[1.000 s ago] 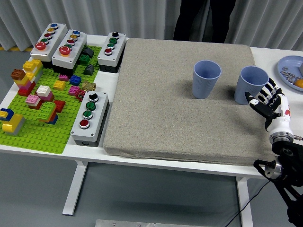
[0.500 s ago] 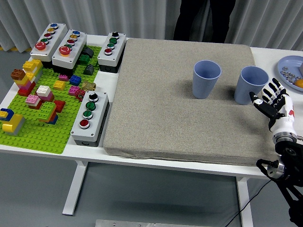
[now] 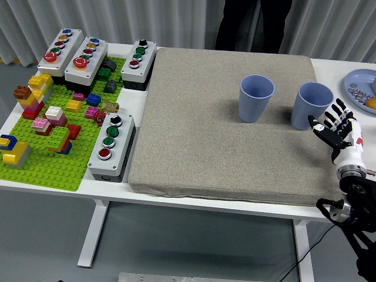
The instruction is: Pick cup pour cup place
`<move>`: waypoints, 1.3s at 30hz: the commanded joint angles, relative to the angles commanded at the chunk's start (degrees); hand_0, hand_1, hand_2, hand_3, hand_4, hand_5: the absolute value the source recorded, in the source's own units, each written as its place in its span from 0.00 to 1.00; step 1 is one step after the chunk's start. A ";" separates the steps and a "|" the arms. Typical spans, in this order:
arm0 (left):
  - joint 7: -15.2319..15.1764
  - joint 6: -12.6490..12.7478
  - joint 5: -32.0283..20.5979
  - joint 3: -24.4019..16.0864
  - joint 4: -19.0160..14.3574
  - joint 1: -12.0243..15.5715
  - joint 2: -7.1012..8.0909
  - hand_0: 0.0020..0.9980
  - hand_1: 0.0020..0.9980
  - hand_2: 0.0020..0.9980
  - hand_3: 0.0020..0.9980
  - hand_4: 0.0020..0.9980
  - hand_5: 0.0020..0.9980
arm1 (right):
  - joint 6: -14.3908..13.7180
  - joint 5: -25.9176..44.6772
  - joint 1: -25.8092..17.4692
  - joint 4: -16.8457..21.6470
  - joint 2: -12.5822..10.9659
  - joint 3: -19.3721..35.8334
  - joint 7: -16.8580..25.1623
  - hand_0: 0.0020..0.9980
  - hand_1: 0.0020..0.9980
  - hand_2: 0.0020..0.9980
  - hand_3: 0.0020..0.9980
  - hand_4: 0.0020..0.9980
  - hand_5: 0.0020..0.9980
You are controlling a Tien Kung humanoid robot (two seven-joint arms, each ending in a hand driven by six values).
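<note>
Head view: right hand (image 3: 337, 128) fingers spread, empty, beside right cup (image 3: 311, 105).

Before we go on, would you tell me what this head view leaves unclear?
- Cup contents: the rims of the left cup and right cup hide their bottoms.
- Plate: cut off by the right edge; its items are too small to identify.
- Left hand: out of frame.
- Right hand: contact with the right cup is unclear.
</note>
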 joint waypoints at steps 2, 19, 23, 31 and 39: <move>0.01 -0.02 0.03 0.02 0.00 -0.03 -0.02 0.77 0.79 0.84 0.75 0.51 0.96 | 0.07 0.12 0.02 -0.31 0.02 -0.09 0.09 0.88 0.83 0.91 0.89 0.83 0.28; 0.02 -0.05 -0.02 0.18 0.00 -0.15 -0.09 0.77 0.79 0.84 0.75 0.51 0.96 | 0.33 0.13 0.34 -1.80 0.31 -0.80 0.37 0.88 0.83 0.91 0.89 0.83 0.28; 0.06 -0.06 0.16 0.07 0.00 -0.09 -0.08 0.77 0.79 0.84 0.75 0.51 0.96 | 0.44 0.37 0.69 -2.26 0.39 -0.95 0.47 0.88 0.83 0.91 0.89 0.83 0.28; 0.04 -0.11 0.14 0.25 0.00 0.04 -0.01 0.77 0.79 0.84 0.75 0.51 0.96 | 0.40 0.47 1.28 -2.75 0.57 -1.45 0.47 0.87 0.83 0.91 0.89 0.83 0.28; -0.12 -0.13 -0.58 0.94 0.00 -0.16 -0.10 0.77 0.79 0.84 0.75 0.51 0.96 | 0.58 0.58 1.88 -3.57 0.63 -1.65 0.52 0.87 0.83 0.91 0.89 0.83 0.29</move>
